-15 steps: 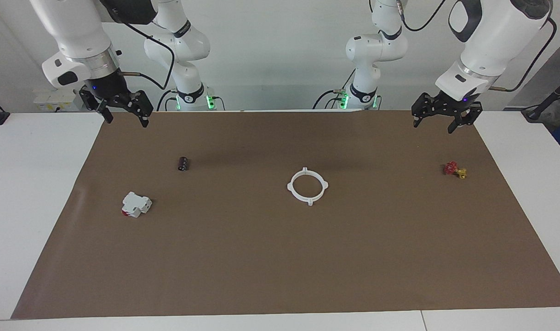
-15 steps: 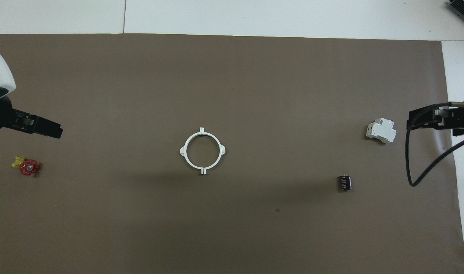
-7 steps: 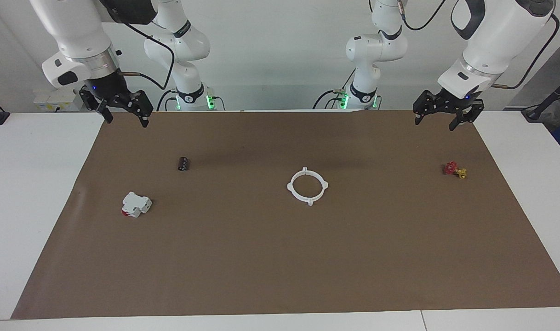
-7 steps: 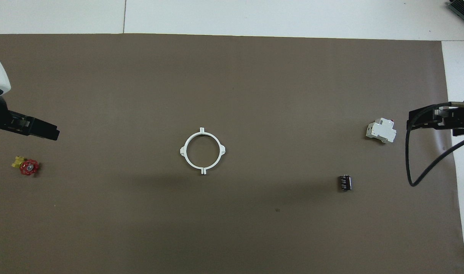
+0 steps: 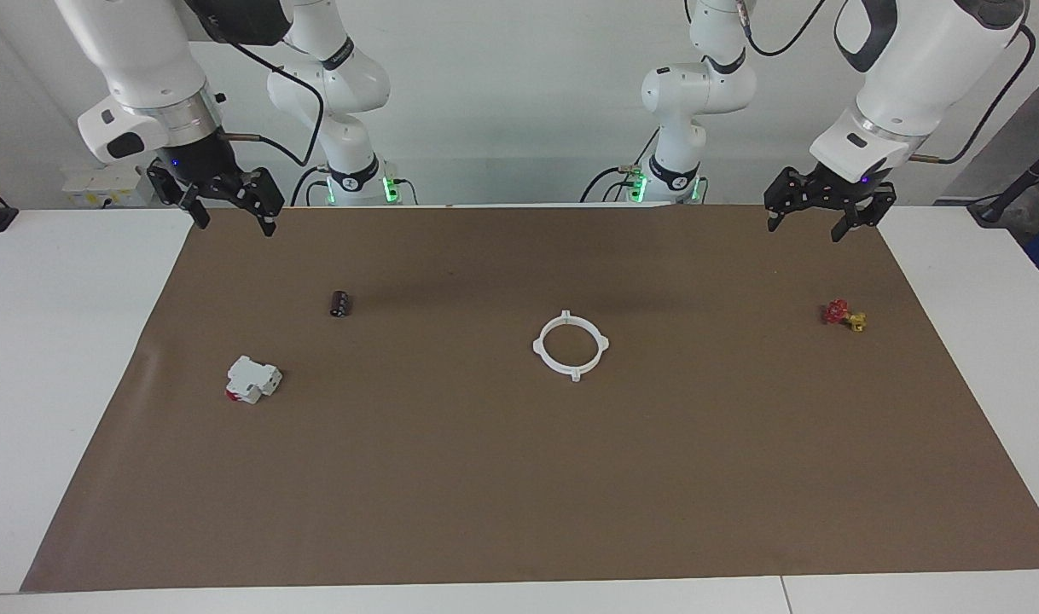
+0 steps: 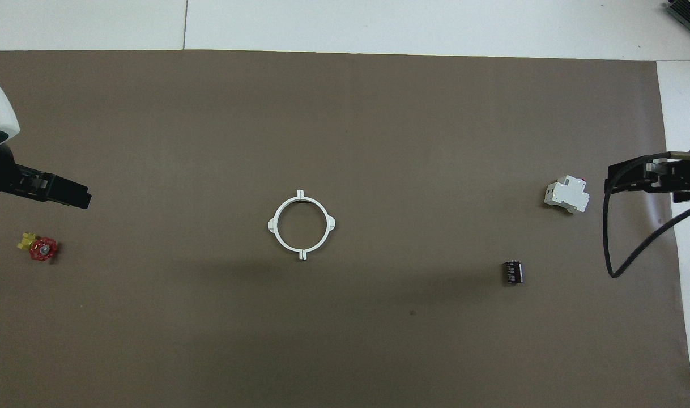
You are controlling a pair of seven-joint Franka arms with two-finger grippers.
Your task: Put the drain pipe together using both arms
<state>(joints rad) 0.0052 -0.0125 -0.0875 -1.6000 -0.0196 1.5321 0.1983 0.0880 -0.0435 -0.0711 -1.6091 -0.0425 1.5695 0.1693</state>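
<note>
Two black two-finger claws hang spread and empty over the near corners of the brown paper mat [image 5: 519, 477] on the white table [image 5: 67, 341], the left claw [image 5: 827, 220] toward its own end, the right claw [image 5: 229, 211] toward the other. The facing view shows both claws whole, raised clear of the mat, with the white jointed arms rising above them. The overhead view catches only a dark finger [image 6: 67, 192] of the left claw and part of the right claw [image 6: 651, 178] with its looping black cable [image 6: 611, 249] at the frame's edges.

At the middle of the mat lies the thin white plastic drain-pipe ring [image 5: 571, 345], well apart from both claws. From overhead the ring [image 6: 301, 225] reads as a closed circle lying flat, with four small tabs jutting from its rim.

Toward the left arm's end sits a small red-and-yellow valve [image 5: 844, 315]. Toward the right arm's end lie a small dark ribbed cylinder [image 5: 340, 304] and, farther from the robots, a blocky white box with a red part [image 5: 252, 379].
</note>
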